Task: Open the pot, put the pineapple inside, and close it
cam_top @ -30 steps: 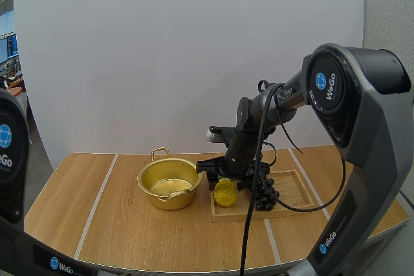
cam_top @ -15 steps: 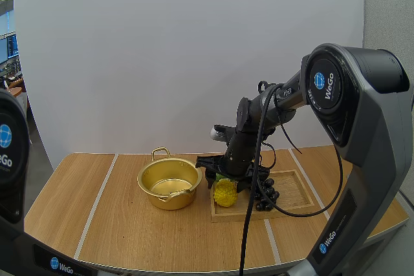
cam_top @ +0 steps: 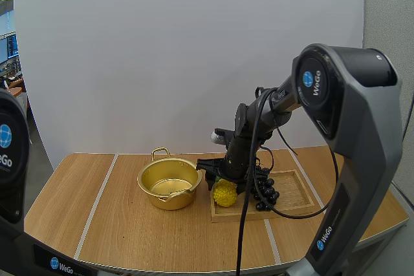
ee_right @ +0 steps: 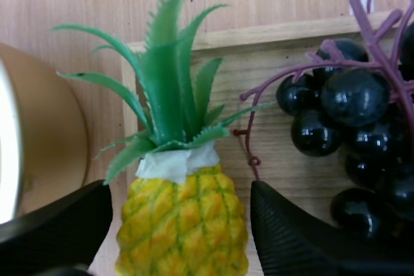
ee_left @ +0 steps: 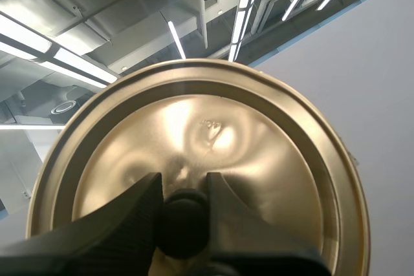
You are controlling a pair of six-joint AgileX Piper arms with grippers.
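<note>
High view: right end effector [cam_top: 223, 176] hides most of the pineapple [cam_top: 224, 194] crown. Right wrist view: edges cut off pineapple base, grapes [ee_right: 352, 105] and pot [ee_right: 45, 140]. Left wrist view: edge cuts off lid [ee_left: 259, 147] rim.

Polished golden metal gleams on the pot [cam_top: 169, 182] at centre frame and on its lid [ee_left: 213, 134]. We also see glossy dark grapes [ee_right: 352, 108], a matt, plastic-looking pineapple [ee_right: 184, 224], a bare-wood tray [cam_top: 294, 189] and a smooth wood-grain table [cam_top: 129, 224].

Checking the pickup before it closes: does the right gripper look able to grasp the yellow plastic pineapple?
Probably yes: the right gripper is open, its fingers flanking the yellow plastic pineapple; the dark grape bunch sits outside one finger.
</note>
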